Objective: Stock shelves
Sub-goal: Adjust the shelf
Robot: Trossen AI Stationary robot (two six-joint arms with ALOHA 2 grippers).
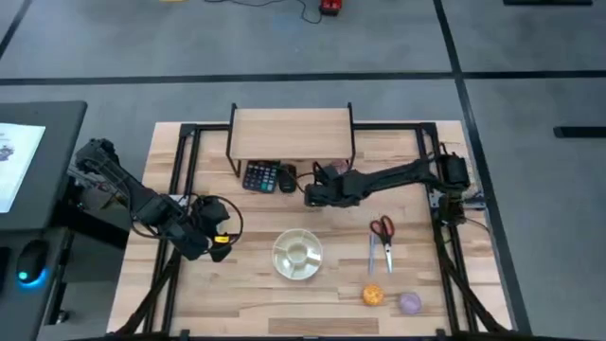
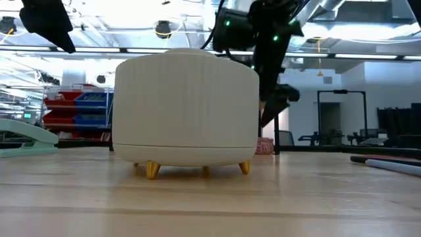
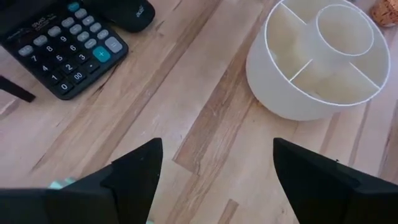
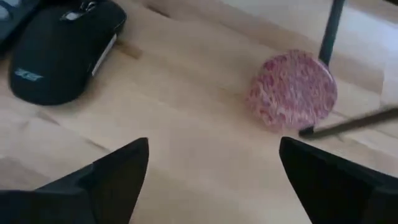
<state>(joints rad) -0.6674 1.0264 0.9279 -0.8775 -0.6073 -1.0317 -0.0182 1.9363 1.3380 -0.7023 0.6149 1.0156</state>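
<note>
a calculator (image 1: pixel 260 176) and black mouse (image 1: pixel 288 177) lie side by side; scissors (image 1: pixel 381 238) lie near a white divided bowl (image 1: pixel 297 255).

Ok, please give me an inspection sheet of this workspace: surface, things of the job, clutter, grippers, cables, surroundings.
Surface: light-wood table, bare in places.
Job's things: riser shelf at the far edge, top empty; calculator, black mouse and a pink speckled disc by its legs.
Clutter: white divided bowl, red-handled scissors, orange ball, purple ball.
Grippers: left gripper open, empty, above bare wood near the bowl; right gripper open, empty, near the mouse and disc.
Cables: one on the floor beyond the table.
Surroundings: grey floor, dark desk to the left; no person seen.
</note>
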